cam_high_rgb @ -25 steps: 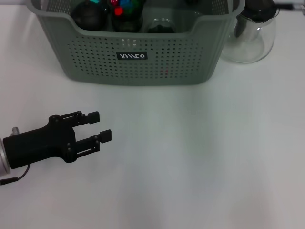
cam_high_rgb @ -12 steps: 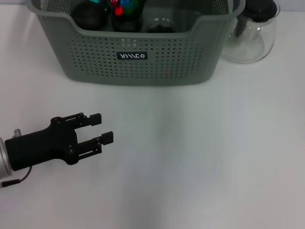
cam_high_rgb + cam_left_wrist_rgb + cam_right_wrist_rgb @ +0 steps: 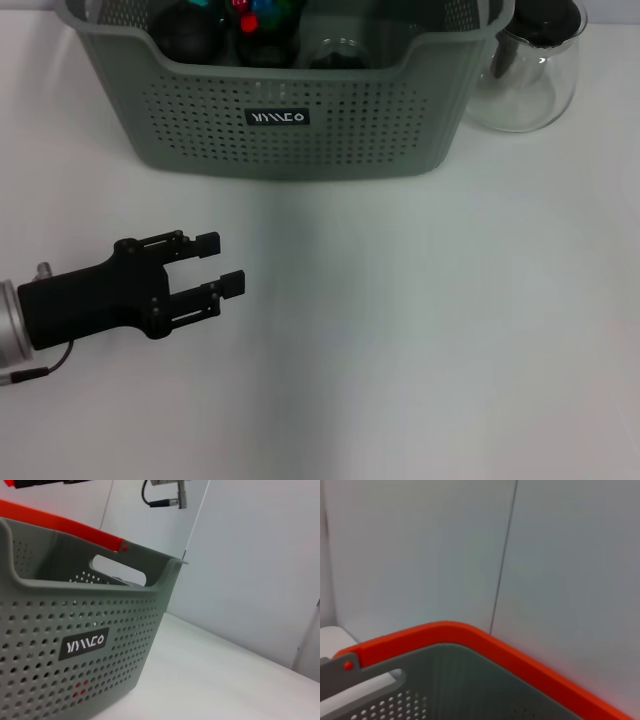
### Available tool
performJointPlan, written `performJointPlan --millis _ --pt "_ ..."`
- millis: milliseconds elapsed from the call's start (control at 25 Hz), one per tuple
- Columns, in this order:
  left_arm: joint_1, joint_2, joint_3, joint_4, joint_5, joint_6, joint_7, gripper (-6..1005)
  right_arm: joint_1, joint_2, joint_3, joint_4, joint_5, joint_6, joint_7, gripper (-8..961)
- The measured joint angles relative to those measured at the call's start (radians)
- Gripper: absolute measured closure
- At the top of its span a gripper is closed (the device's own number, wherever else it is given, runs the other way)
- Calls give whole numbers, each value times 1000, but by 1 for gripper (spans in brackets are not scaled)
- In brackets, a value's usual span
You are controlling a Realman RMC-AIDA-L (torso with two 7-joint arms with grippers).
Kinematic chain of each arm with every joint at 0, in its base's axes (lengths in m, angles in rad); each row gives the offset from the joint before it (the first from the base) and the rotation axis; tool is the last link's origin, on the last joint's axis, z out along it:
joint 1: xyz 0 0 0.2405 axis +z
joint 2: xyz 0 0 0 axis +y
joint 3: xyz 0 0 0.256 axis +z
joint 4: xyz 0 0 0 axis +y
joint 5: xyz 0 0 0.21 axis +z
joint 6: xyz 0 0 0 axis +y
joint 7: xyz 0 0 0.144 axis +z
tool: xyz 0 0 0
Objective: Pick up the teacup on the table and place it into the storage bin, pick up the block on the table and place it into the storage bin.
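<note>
Storage bin (image 3: 290,110) at the far side of the table (image 3: 420,330), already crowded with dark round things and something red and blue — teacup and block not distinguishable among them, none left on the bare table. Left gripper (image 3: 218,263) low over the table, well short of the bin, jaws parted and empty. Glass carafe (image 3: 525,70) just beside the bin. Right gripper partly in sight above the bin. Likely near the end — next, probably a retreat or a search for any remaining piece.

grey-green perforated storage bin (image 3: 290,130), black end effector (image 3: 221,264)
</note>
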Motion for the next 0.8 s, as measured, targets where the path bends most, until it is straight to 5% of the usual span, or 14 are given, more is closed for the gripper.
performJointPlan --millis 440,800 --pt "3 0 -4 -1 0 0 -1 373 -8 0 0 -3 6 12 -4 738" --pt "6 0 -6 -1 -2 7 -1 373 -85 1 0 -124 57 -22 -9 461"
